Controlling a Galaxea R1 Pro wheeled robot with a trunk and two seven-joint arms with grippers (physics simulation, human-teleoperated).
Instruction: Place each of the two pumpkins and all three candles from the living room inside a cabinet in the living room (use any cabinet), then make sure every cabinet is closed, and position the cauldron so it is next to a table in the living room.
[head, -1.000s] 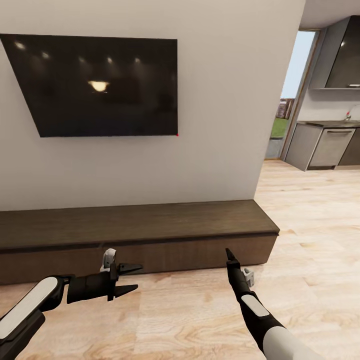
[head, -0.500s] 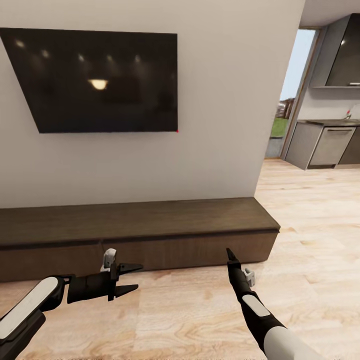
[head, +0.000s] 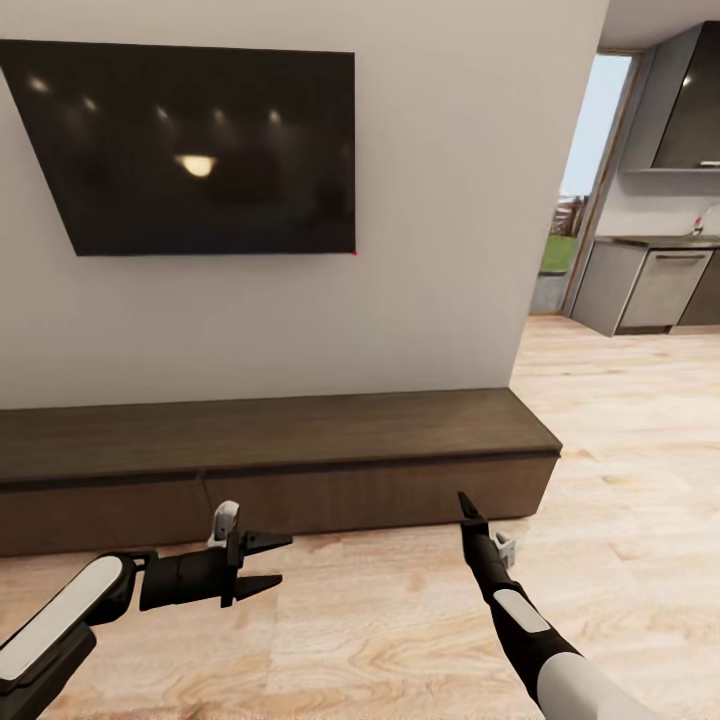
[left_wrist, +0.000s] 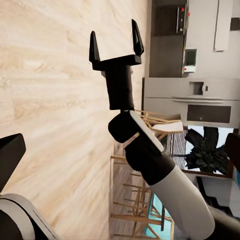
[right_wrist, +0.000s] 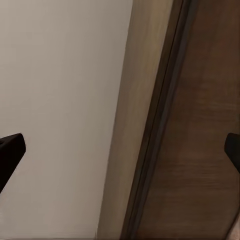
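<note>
The robot faces the cabinet (head: 280, 450), a long low dark-brown unit against the wall beneath a wall-mounted television (head: 200, 150), and every drawer front in sight sits flush and shut. The left gripper (head: 268, 564) hangs low over the wooden floor (head: 400, 620) just in front of the cabinet, its two fingers spread wide and holding nothing. The right gripper (left_wrist: 116, 42) points toward the cabinet's right half, and the left wrist view catches its fingers standing well apart, also empty. Through the right wrist view the cabinet's top edge and the pale wall (right_wrist: 60, 100) behind it run close ahead. No pumpkin, candle or cauldron can be seen here, so I cannot tell how many already lie inside the drawers. Judging by empty claws and shut fronts, the robot is either about to open a drawer or checking that all are closed; the cauldron step cannot be judged from here
</note>
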